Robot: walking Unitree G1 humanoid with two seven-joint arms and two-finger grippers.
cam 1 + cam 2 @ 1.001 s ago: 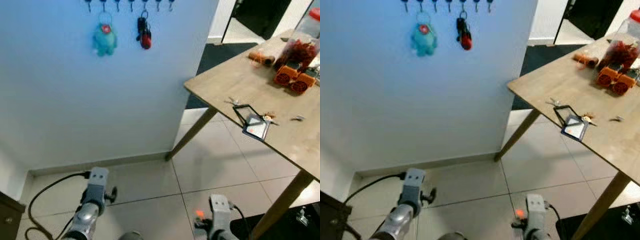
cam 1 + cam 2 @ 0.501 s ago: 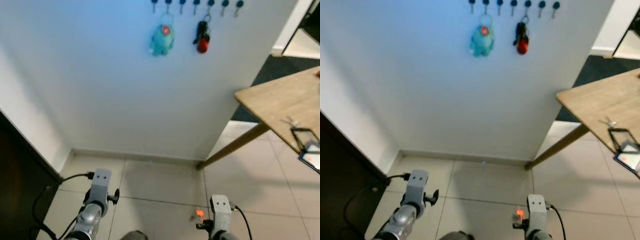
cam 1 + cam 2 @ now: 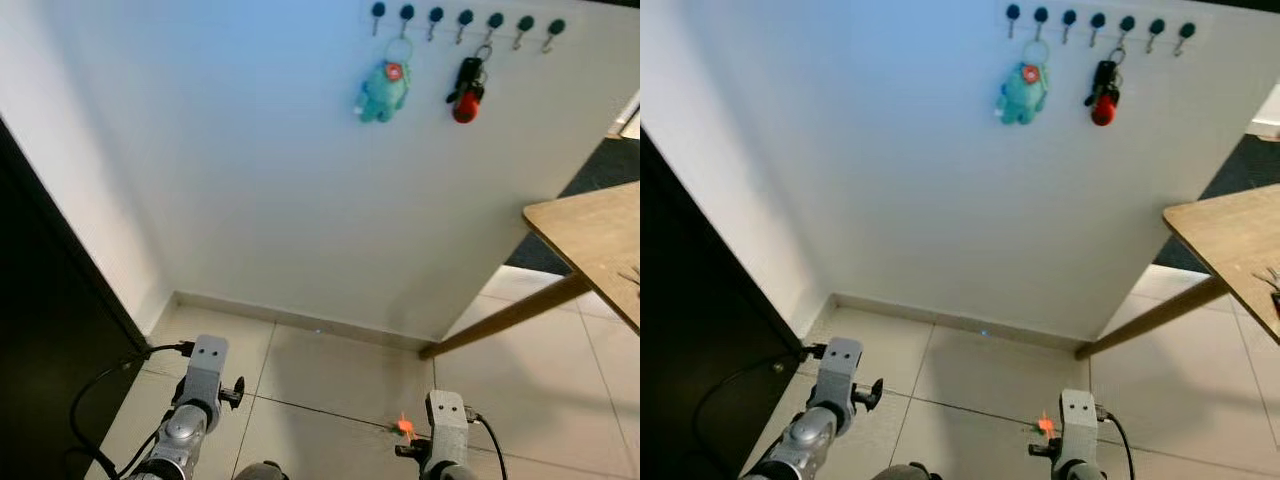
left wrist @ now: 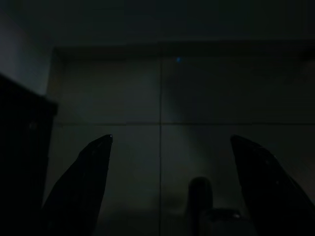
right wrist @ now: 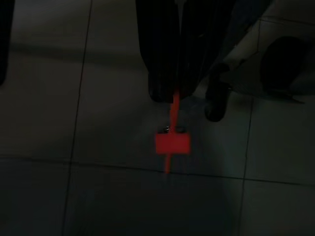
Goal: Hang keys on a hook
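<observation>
From our head views, a white wall (image 3: 250,180) carries a row of hooks (image 3: 465,20); a teal plush keyring (image 3: 381,90) and a black-and-red key bunch (image 3: 465,92) hang there, two hooks beyond them bare. A wooden tabletop (image 3: 590,240) edge juts in at right, over open tiled floor (image 3: 330,370).

Our left wrist view is dark: left gripper (image 4: 172,187) jaws spread wide above tile.

In our right wrist view, the right gripper (image 5: 170,93) jaws pinch an orange key tag (image 5: 172,142), dangling over the floor.
</observation>
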